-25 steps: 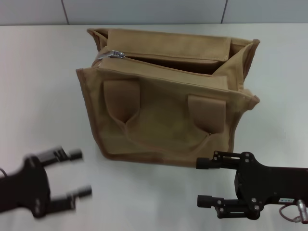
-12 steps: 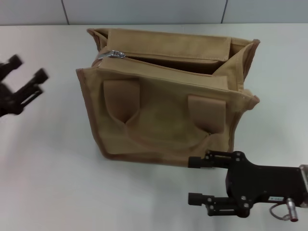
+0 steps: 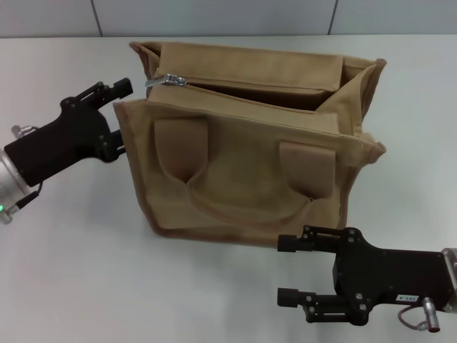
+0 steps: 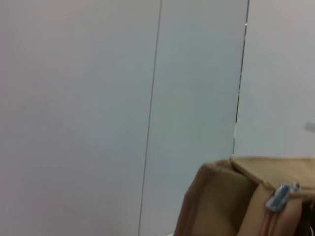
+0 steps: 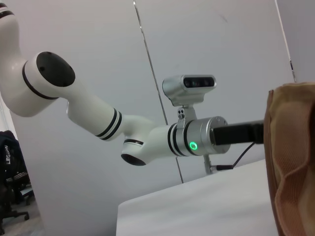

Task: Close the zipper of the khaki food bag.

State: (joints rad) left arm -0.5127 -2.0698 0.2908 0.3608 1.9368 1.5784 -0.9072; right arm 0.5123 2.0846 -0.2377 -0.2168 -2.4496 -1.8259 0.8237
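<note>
The khaki food bag [image 3: 243, 164] stands upright in the middle of the white table, its two handle straps facing me. The zipper [image 3: 250, 87] along its top panel is open, with a dark gap. Its silver pull tab [image 3: 167, 80] sits at the bag's left end. My left gripper [image 3: 123, 118] is open at the bag's upper left corner, just left of the pull tab. The left wrist view shows the bag corner [image 4: 221, 196] and the pull tab [image 4: 280, 196] close by. My right gripper [image 3: 287, 269] is open and empty, low in front of the bag's right bottom corner.
The white table [image 3: 71, 250] runs around the bag, with a grey panelled wall [image 3: 214, 14] behind it. The right wrist view shows the bag's edge [image 5: 295, 167] and my left arm [image 5: 147, 137] beyond it.
My left arm has swung from the table's front left up to the bag's left end near the pull tab. My right gripper has shifted slightly left.
</note>
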